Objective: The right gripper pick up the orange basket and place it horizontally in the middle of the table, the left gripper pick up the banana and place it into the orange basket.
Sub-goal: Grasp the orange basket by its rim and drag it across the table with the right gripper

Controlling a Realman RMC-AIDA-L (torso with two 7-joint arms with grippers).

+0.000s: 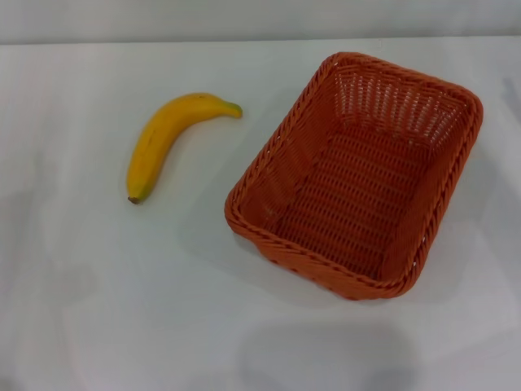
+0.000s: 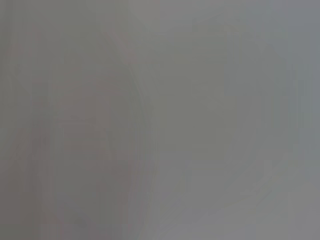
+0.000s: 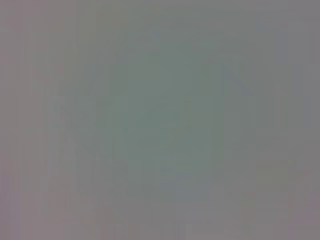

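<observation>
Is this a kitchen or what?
Probably not a real kitchen; more likely a plain test setup. There is only a bare white table holding one plastic-looking banana and an empty orange basket, with nothing else around.

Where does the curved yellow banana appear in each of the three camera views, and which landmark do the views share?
Head view: the curved yellow banana lies left of centre on the white table, apart from the orange woven basket on its right.
Left wrist view: not in it; only a plain grey blur.
Right wrist view: not in it; only a plain grey blur.
Shared landmark: none can be told; neither gripper shows in any view.
</observation>
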